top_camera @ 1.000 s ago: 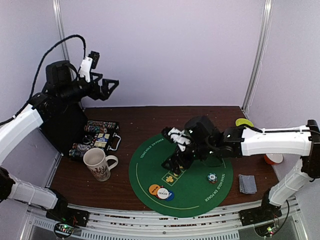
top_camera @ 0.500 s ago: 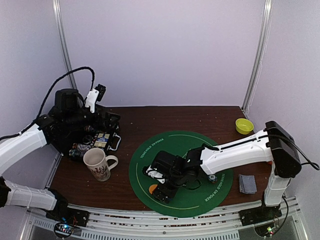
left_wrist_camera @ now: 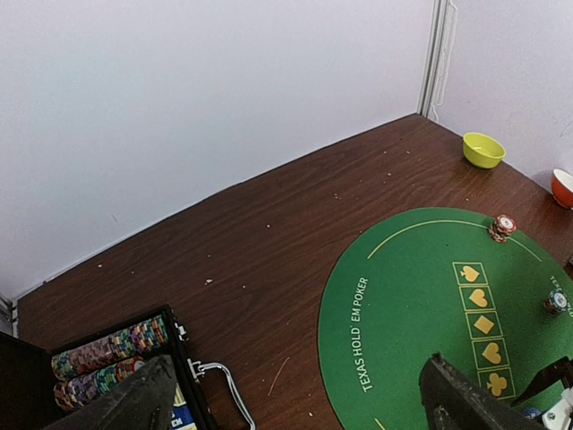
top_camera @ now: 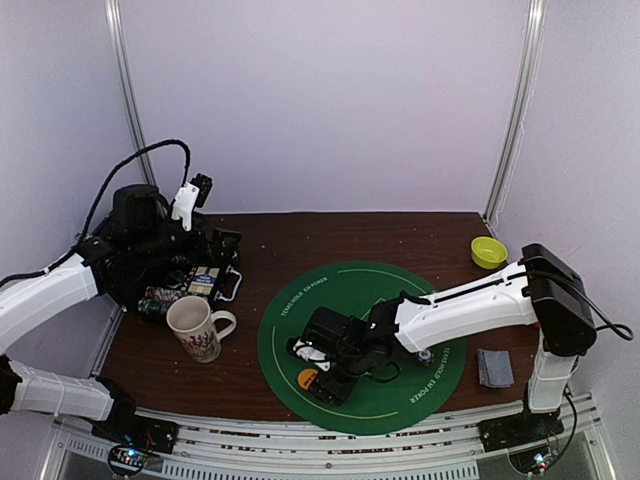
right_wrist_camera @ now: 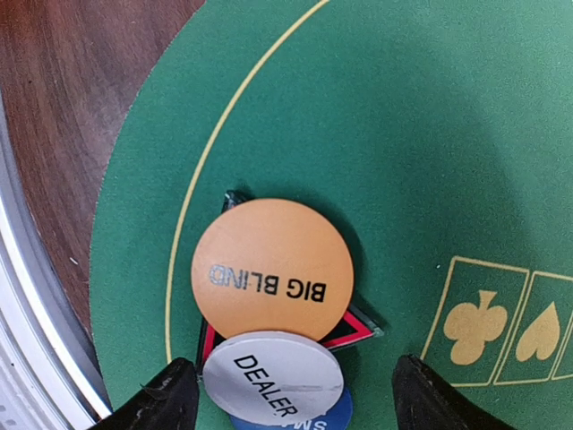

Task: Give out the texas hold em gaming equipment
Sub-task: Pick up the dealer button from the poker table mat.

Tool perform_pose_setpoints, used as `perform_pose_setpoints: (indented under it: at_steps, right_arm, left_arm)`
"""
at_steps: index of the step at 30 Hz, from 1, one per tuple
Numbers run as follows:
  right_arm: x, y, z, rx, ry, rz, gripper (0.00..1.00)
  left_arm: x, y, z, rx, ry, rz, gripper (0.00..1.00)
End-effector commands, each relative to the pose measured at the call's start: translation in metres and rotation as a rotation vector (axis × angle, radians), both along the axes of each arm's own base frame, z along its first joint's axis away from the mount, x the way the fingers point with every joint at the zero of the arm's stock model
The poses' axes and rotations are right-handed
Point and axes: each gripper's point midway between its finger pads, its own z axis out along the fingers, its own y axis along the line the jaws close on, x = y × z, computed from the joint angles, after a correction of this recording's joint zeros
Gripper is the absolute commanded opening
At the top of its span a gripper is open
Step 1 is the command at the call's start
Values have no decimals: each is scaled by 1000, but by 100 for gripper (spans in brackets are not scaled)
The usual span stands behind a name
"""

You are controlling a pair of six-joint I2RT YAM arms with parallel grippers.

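Right wrist: right gripper [right_wrist_camera: 300,394] jaws straddle overlapping buttons [right_wrist_camera: 273,278], gripping nothing; left gripper [left_wrist_camera: 295,399] gapes empty near chip case [left_wrist_camera: 98,358].

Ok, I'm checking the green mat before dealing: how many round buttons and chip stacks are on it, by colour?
Orange BIG BLIND button: 1
White DEALER button: 1
Blue button: 1
Red-white chip stack: 1
Teal-white chip stack: 1
Total: 5

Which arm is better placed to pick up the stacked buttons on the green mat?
Right. The right gripper hangs over the orange button and white button, open, a finger each side. The left gripper is far off, by the chip case.
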Motion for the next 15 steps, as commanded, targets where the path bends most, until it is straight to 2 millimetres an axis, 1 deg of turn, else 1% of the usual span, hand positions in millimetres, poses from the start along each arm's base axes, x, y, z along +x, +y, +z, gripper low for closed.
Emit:
perform_pose_setpoints:
  at_steps: [1,6,10,13,15]
  right_arm:
    - [4,-1,-2,0,-25,-6,75]
    - [1,-4,-10,-30,-10,3,75]
    - [2,-2,-13,-34,-13,3,68]
    - [1,1,-18,-36,0,9,68]
    - [0,0,-20,-45,7,11,64]
  left_arm:
    - [5,-2,0,3,-37,-8,98]
    - [5,0,0,17,-48,-2,98]
    - [4,1,-1,20,-53,-4,98]
    - [3,1,-3,26,-55,-8,98]
    - [3,1,-2,29,-58,-8,98]
